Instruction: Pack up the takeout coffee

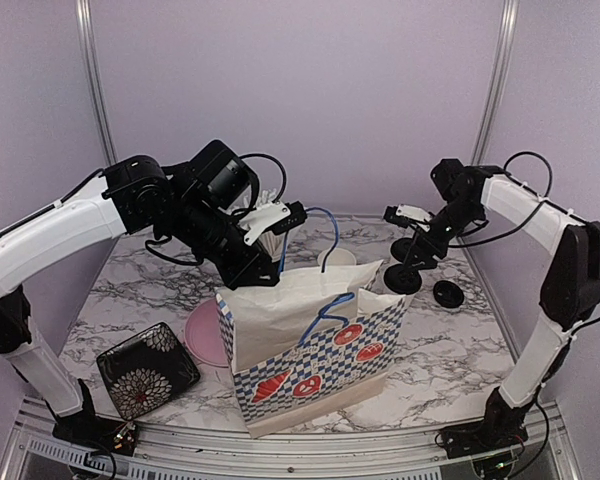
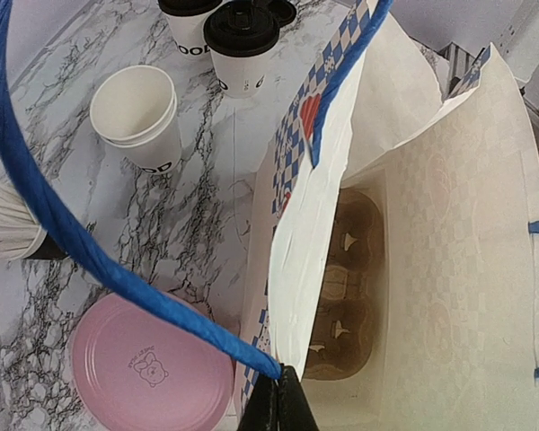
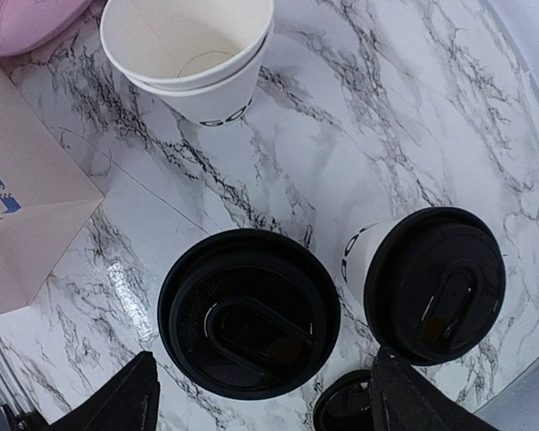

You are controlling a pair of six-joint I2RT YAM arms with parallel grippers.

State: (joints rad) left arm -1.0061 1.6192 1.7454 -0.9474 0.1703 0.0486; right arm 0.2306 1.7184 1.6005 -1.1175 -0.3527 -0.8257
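Note:
Two lidded takeout coffee cups stand on the marble at the right: one [image 3: 249, 312] lies directly below my right gripper [image 3: 265, 406], the other [image 3: 434, 285] just beside it. The right gripper is open, its fingers [image 3: 117, 404] wide on either side of the nearer lid without touching it. From above, that cup [image 1: 402, 279] shows under the right gripper [image 1: 417, 252]. My left gripper [image 2: 283, 386] is shut on the blue handle [image 2: 63, 233] of the paper bag [image 1: 310, 345], holding its mouth open. A brown cup carrier [image 2: 346, 287] sits empty inside.
A stack of open white cups [image 3: 189, 49] stands behind the bag, left of the lidded cups. A loose black lid [image 1: 447, 293] lies right of them. A pink plate [image 1: 205, 335] lies left of the bag, with a black patterned dish [image 1: 145, 368] nearer the front left.

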